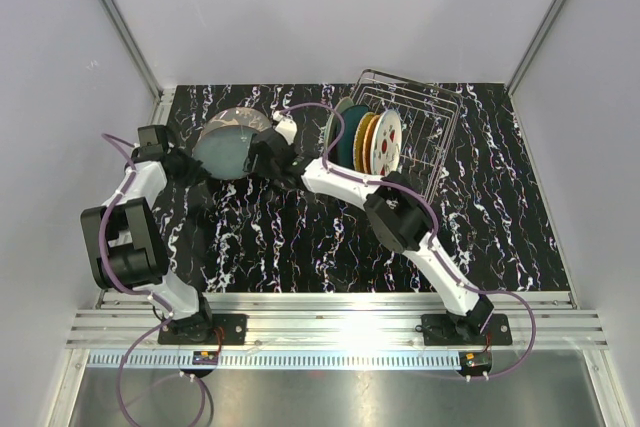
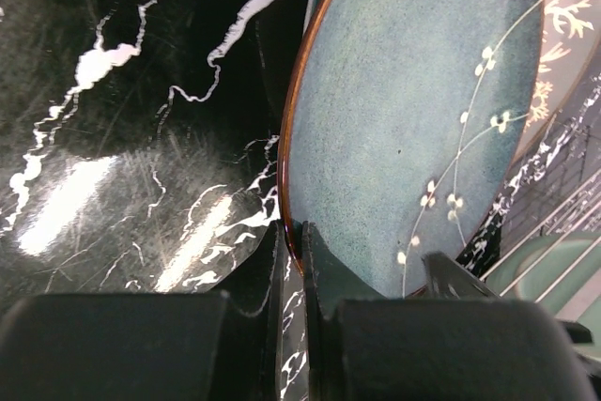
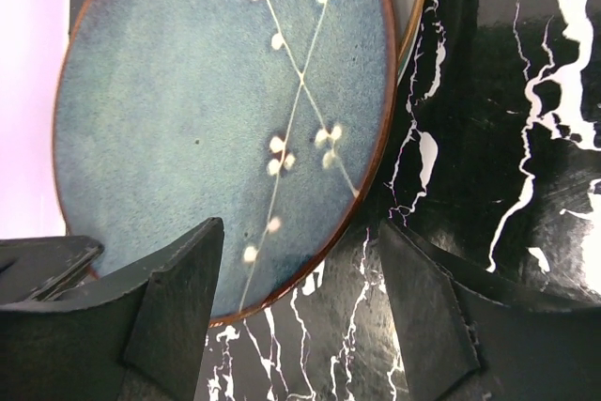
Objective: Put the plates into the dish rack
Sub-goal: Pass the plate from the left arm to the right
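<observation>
A blue-grey plate (image 1: 225,145) with a brown rim and sprigs of small white blossom is held on edge, tilted, over the back left part of the black, white-veined bench (image 1: 300,237). Its rim is pinched by the left gripper (image 2: 293,246), whose two dark fingers are pressed together on either side of the plate's edge, as is seen in the left wrist view. Close behind this plate a grey-brown plate (image 2: 573,16) with a pale branching motif is seen; whether the two plates touch cannot be told. The right gripper (image 3: 302,232) is placed at the opposite side of the blue-grey plate with its fingers spread wide. In the right wrist view the plate's lower rim is seen between them, lying across one finger and well clear of the other; whether it is touched there cannot be told. The dish rack (image 1: 430,117) of thin silver wire is set at the back right of the bench, just beside the right arm. In it five plates are stood upright side by side: a mint-green plate (image 1: 338,127), a dark teal plate (image 1: 352,147), a yellow plate, an orange-tan plate (image 1: 369,142) and a white plate (image 1: 388,144) with red marks.
</observation>
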`<state>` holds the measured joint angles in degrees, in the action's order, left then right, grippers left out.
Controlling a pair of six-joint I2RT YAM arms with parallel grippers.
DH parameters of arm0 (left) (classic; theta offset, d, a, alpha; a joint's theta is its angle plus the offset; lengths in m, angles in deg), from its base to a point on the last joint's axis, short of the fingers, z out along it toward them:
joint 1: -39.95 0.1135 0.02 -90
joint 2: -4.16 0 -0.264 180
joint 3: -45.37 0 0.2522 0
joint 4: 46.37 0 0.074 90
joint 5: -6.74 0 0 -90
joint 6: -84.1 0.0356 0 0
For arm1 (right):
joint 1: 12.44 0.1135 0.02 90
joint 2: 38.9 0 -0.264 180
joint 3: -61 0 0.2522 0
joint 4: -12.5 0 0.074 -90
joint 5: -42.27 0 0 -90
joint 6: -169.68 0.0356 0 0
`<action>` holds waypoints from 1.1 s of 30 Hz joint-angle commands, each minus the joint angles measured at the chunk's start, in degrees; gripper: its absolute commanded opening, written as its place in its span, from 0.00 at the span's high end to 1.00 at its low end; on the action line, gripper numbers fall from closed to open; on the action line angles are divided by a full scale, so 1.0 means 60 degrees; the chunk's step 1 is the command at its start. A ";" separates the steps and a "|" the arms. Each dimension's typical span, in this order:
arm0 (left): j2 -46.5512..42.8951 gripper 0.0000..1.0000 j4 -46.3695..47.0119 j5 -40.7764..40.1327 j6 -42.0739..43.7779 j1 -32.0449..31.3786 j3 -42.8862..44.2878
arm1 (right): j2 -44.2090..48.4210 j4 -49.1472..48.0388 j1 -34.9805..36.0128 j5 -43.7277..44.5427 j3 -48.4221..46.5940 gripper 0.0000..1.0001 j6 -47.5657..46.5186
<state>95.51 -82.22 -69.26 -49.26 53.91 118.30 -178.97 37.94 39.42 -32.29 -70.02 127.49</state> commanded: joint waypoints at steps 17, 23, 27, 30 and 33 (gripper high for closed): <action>-0.0254 1.00 0.0195 0.0641 0.0809 -0.0655 0.0259 | -0.0356 -0.0292 -0.0029 0.0487 -0.1069 0.49 0.0718; -0.0137 1.00 0.0092 0.0699 0.0941 -0.0729 0.0318 | -0.0093 -0.0467 -0.0146 0.0575 -0.0820 0.67 0.0864; -0.0064 0.97 0.0063 0.0699 0.1000 -0.0817 0.0318 | 0.0083 -0.0541 -0.0190 0.0678 -0.0819 0.76 0.0864; 0.0038 0.97 0.0048 0.0830 0.1000 -0.0876 0.0347 | 0.0171 -0.0570 -0.0234 0.0766 -0.0892 0.82 0.0820; 0.0097 0.96 0.0005 0.0904 0.1058 -0.0920 0.0391 | 0.0230 -0.0570 -0.0322 0.0708 -0.0937 0.87 0.0820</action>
<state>96.03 -82.74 -68.91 -47.25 50.54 118.26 -181.46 39.01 37.67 -29.30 -73.47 134.60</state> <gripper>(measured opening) 0.075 0.274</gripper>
